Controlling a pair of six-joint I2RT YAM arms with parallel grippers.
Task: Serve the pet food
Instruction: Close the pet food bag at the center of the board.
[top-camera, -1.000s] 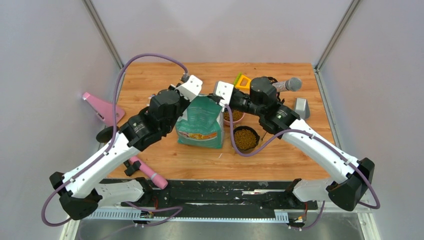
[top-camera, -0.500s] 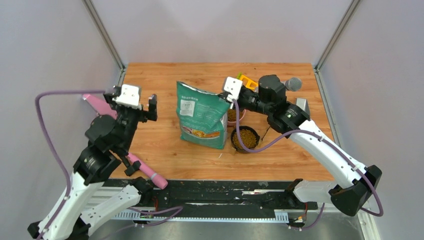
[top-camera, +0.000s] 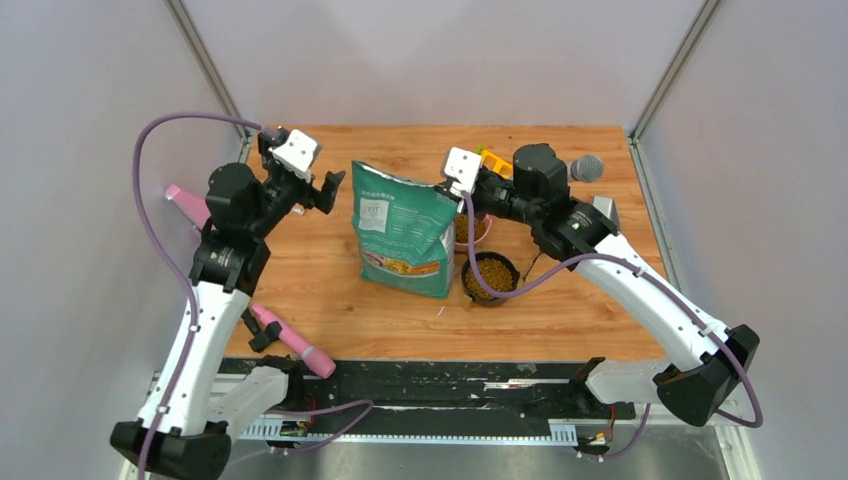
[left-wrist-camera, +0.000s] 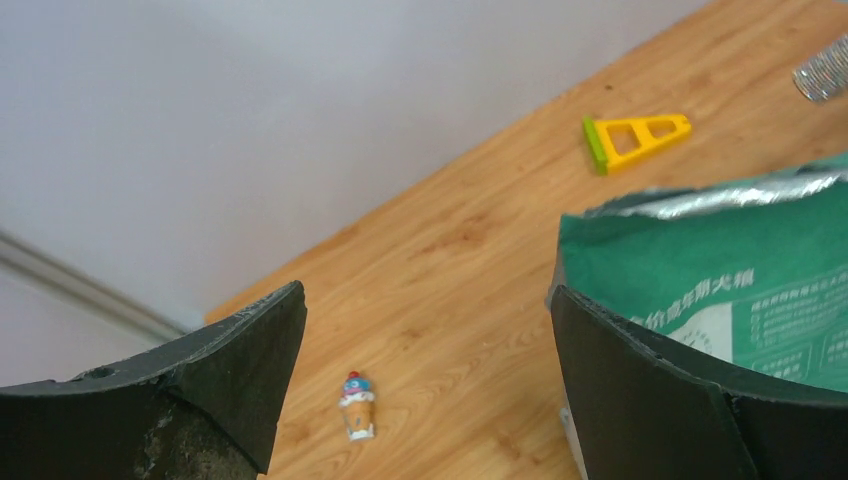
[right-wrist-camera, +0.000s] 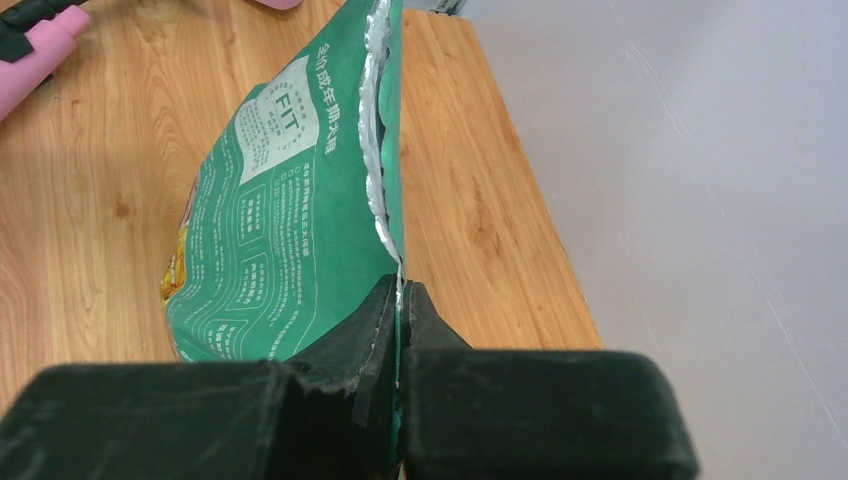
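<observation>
Left gripper (left-wrist-camera: 425, 300): swung off the pet food bag (top-camera: 402, 232) to upper left, jaws spread, empty. Right gripper (right-wrist-camera: 400, 300): pinches bag's top seam, likely steadying it upright.

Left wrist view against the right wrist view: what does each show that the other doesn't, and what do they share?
Only the left wrist: the left end effector open and empty, a yellow triangular plastic piece, a small ice-cream-cone toy and a silver mesh microphone head.
Only the right wrist: the right end effector shut on the foil-lined top edge of the teal-green pet food bag, plus a pink plastic tool.
Both: that bag and the wooden table.
</observation>
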